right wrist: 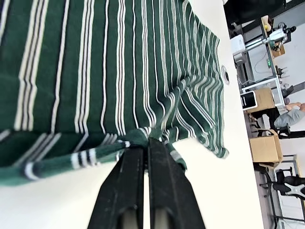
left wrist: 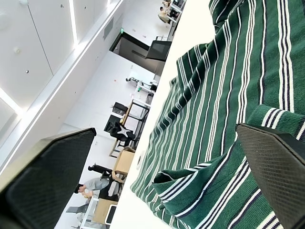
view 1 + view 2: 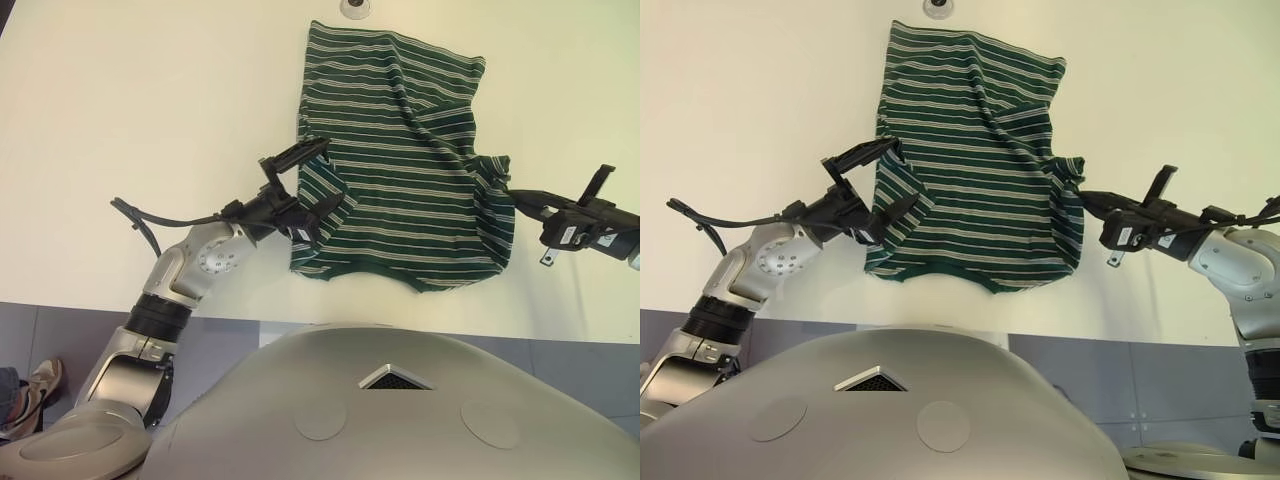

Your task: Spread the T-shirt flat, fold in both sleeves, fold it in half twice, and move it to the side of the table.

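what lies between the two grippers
The T-shirt fills that stretch in the left eye view: the open left gripper straddles its left edge, and the right gripper is shut on its right edge.

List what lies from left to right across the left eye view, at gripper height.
left gripper, open around the sleeve → T-shirt → right gripper, shut on the T-shirt's right edge.

The right gripper (image 1: 146,141) has its tips lost in bunched cloth at the right edge of the T-shirt (image 3: 400,150), and the round fitting (image 3: 355,7) beyond it is cropped.
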You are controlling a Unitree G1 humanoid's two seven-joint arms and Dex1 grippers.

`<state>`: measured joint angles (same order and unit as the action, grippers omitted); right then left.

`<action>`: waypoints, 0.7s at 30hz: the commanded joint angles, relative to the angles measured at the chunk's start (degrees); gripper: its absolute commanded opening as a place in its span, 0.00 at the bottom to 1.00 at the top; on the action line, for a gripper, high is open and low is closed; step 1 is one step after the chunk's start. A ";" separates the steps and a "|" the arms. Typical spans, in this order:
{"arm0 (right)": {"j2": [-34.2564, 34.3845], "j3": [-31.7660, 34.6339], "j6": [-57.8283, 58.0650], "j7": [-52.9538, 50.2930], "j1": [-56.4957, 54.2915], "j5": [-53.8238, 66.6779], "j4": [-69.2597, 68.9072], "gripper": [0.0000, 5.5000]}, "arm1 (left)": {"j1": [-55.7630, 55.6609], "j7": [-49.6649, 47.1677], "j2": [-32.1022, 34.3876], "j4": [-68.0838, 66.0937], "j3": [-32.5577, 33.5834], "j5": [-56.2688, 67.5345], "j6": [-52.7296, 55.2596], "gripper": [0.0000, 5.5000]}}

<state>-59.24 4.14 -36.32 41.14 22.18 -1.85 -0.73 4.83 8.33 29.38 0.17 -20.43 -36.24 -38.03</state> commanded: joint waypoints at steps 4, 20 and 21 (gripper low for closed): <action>5.36 -7.93 3.09 2.30 -6.43 -3.88 -2.92 0.01 | -0.75 -0.39 0.12 -0.76 0.06 -0.32 -0.08 0.98; 12.82 -17.65 5.58 2.75 -12.93 -9.27 -1.11 0.34 | -0.25 -0.39 0.45 -0.56 0.45 0.41 -0.50 0.98; 12.79 -17.70 5.69 3.12 -12.71 -8.23 -1.69 0.36 | -0.24 -0.34 0.45 -0.56 0.47 0.53 -0.54 0.98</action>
<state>-46.57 -13.00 -31.47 43.12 9.00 -11.26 -1.23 4.45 8.05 29.40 -0.55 -20.27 -36.21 -38.27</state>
